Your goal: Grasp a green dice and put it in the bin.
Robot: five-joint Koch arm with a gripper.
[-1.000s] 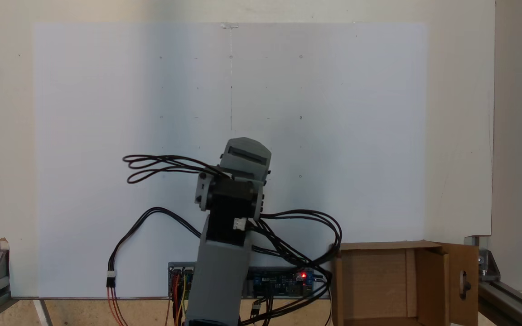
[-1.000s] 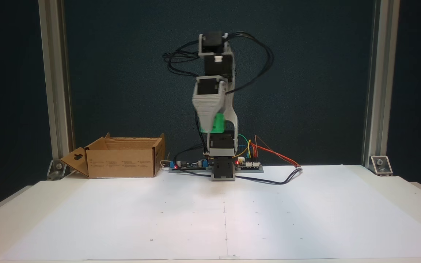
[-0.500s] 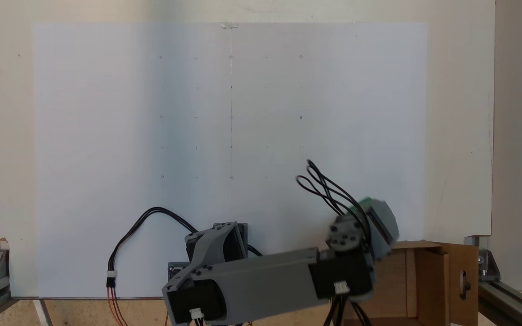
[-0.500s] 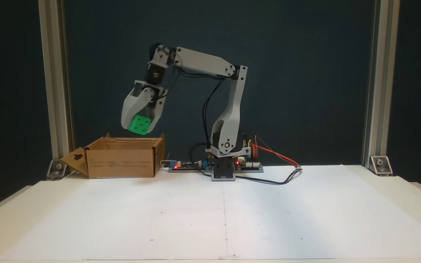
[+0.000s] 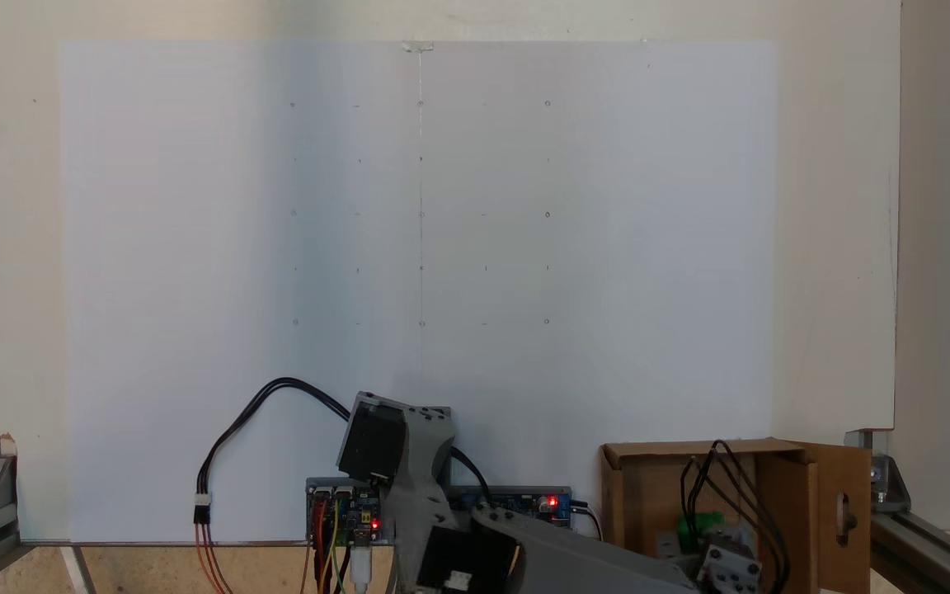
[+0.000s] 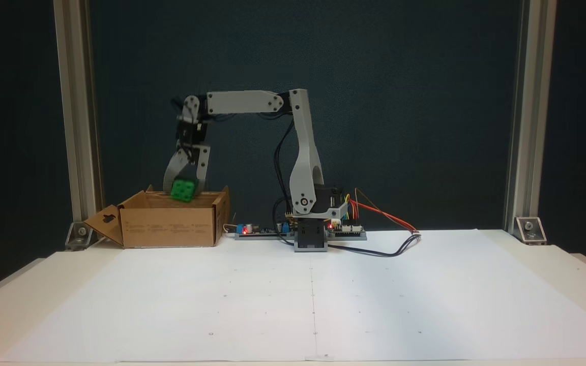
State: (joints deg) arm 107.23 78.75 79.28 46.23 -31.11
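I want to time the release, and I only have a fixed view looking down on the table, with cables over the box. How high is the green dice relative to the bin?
Observer: In a fixed view from the side, the green dice hangs about level with the rim of the bin, not on its floor.
Operator: Is the tool gripping it?
Observer: Yes. The tool points straight down, with a jaw on each side of the dice.
Operator: Is the arm touching the box?
Observer: I see no contact. The forearm runs level, well above the bin.
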